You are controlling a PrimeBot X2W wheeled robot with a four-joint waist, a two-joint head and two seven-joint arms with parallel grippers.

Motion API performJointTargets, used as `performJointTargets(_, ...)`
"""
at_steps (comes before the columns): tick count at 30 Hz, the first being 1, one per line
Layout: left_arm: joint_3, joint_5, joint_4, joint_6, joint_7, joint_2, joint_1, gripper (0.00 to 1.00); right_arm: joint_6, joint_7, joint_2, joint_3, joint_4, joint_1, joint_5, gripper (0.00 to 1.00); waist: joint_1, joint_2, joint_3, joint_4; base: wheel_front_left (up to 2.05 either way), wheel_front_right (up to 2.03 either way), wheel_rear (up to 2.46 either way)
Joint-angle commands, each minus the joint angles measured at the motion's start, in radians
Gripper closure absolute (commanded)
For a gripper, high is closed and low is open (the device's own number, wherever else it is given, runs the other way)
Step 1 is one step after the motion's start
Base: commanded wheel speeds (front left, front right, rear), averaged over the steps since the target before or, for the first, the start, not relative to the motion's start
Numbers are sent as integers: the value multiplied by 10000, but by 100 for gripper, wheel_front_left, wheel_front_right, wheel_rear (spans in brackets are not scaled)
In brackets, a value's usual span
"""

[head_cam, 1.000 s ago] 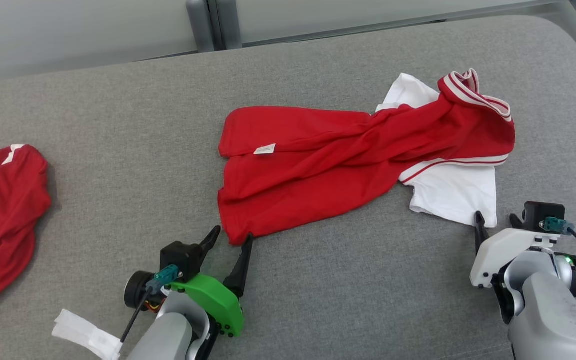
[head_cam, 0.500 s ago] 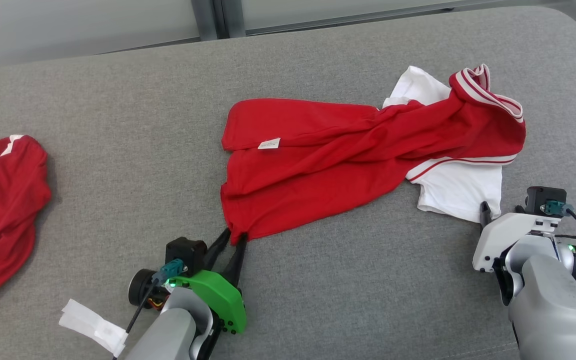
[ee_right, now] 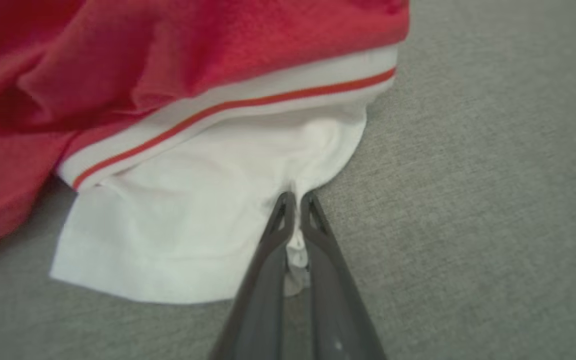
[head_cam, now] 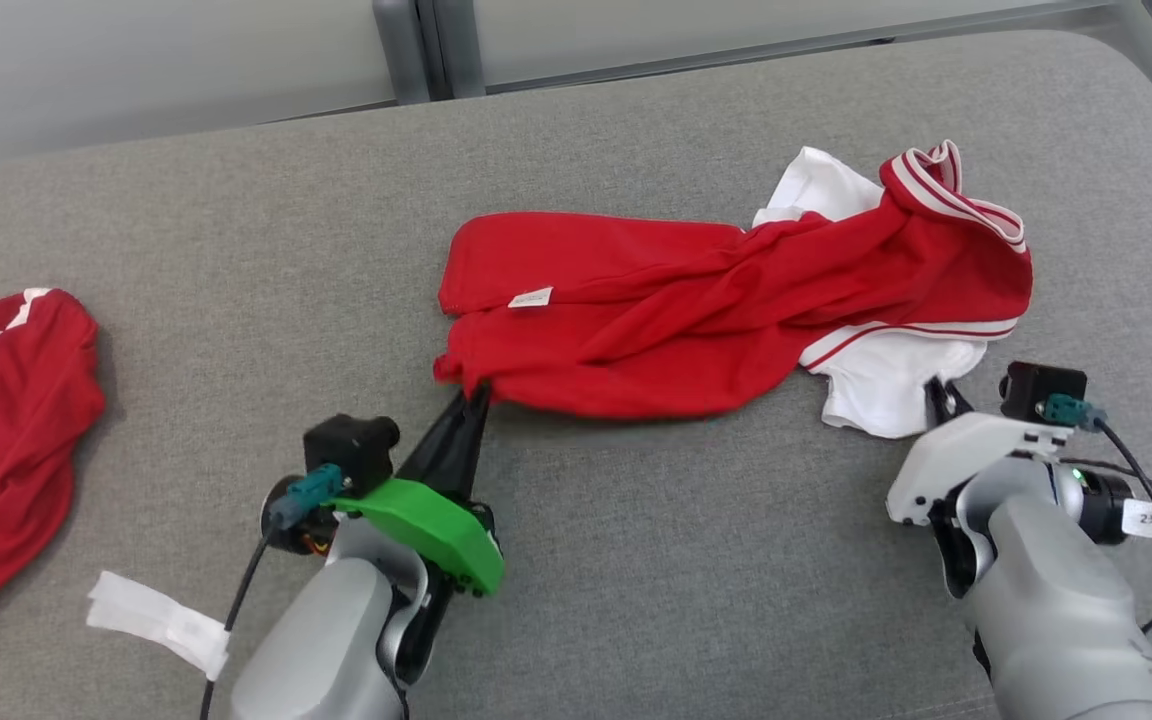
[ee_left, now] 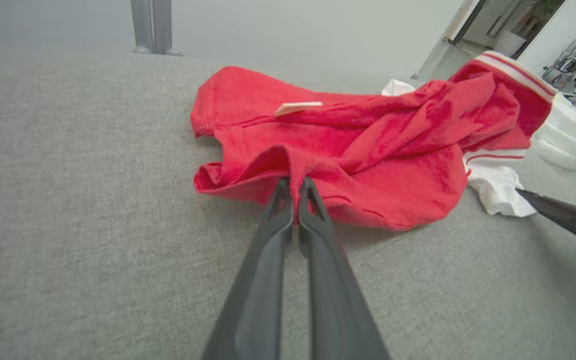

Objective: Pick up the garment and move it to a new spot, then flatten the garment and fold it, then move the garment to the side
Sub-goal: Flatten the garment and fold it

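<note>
Red garment [head_cam: 696,320], pinched by left hand [head_cam: 476,393], right hand [head_cam: 936,393], second garment [head_cam: 6,440] apart

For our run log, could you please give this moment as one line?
left gripper: shut on garment red hem | right gripper: shut on white sleeve

The garment [head_cam: 696,320] lies across the middle of the table [head_cam: 236,200], stretched left to right, with its collar [head_cam: 951,185] at the far right end and a sleeve [head_cam: 881,388] on the near right side. The left claw [head_cam: 473,395] is at the garment's near left corner, pinched on the hem. The right claw [head_cam: 936,392] is at the sleeve's near edge, pinched on it. A second garment [head_cam: 6,430] lies at the table's left edge, well apart from the first. A post [head_cam: 416,45] stands behind the table
</note>
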Motion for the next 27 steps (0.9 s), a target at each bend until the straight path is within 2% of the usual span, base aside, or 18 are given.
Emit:
performJointTargets(1, 239, -86, -497, -17, -4, 87, 63, 100, 18, -180, -21, 177, -488, -312, 199, 100, 0, 0, -98, -27, 0, 0, 0)
performJointTargets(4, 607, -351, -1598, -17, -4, 174, 186, 100, 17, -287, -22, 526, -1769, -330, 331, 100, 0, 0, -210, -64, 0, 0, 0)
performJointTargets(8, 682, -891, -2785, -17, -6, 522, -162, 100, 17, -214, -290, 1149, -4164, -394, 486, 100, 0, 0, -322, -110, 0, 0, 0)
performJointTargets(13, 527, -1653, -3606, -17, 176, 1241, -1133, 100, 17, 878, -954, 2013, -7497, -613, 643, 100, 0, 0, -369, -182, 0, 0, 0)
performJointTargets(17, 708, -2510, -3973, -17, 492, 1699, -2010, 100, 17, 2004, -1513, 2748, -9299, -1032, 917, 100, 0, 0, -440, -293, 0, 0, 0)
performJointTargets(23, 1054, -3369, -4119, -17, 920, 2131, -3265, 100, 17, 2731, -2093, 3213, -10337, -2389, 1211, 100, 0, 0, -313, -455, 0, 0, 0)
performJointTargets(27, 1223, -3634, -3989, 4, 1230, 2173, -4064, 100, 15, 2732, -2043, 3227, -10264, -3458, 1430, 100, 0, 0, 122, -519, 0, 0, 0)
